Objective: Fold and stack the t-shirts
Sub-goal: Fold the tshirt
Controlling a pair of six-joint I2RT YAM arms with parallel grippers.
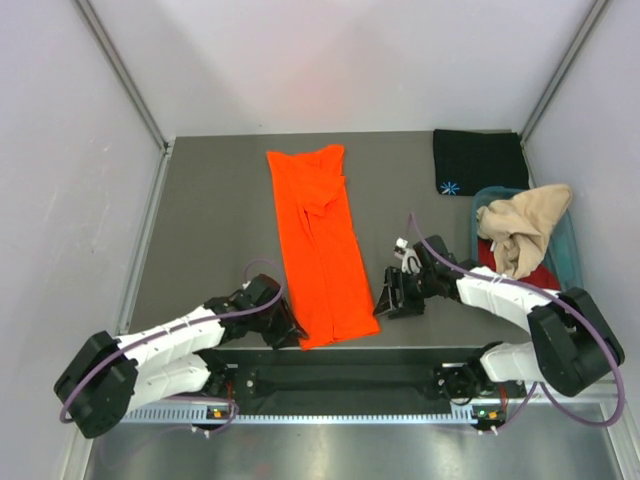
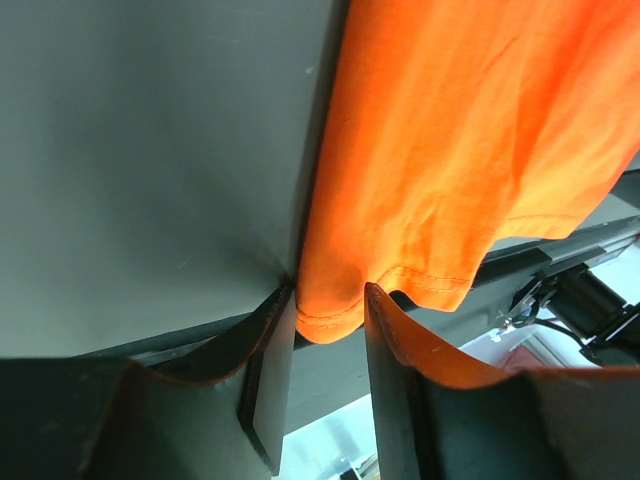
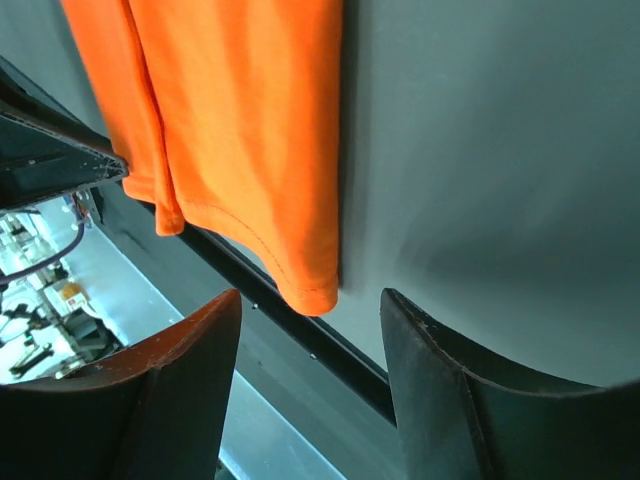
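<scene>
The left gripper (image 2: pixel 328 308) stands open with the near-left hem corner of the orange shirt (image 1: pixel 320 250) sitting between its fingers, not yet pinched. The right gripper (image 3: pixel 310 305) is part open just short of the near-right corner, touching nothing. The shirt lies as a long narrow strip down the middle of the table (image 1: pixel 220 220), its near hem slightly past the front edge. It looks light, limp and layered, so it should sag and slide apart unless both corners are pinched through every layer at the stitched hem. The wrist views show that overhang and the gaps between the fingers, which the top view hides under the arms. Only the top view shows the rest: a folded black shirt (image 1: pixel 478 158) at the far right, and a beige shirt (image 1: pixel 520 230) heaped over a red shirt (image 1: pixel 535 277) in the tub (image 1: pixel 572 250).
</scene>
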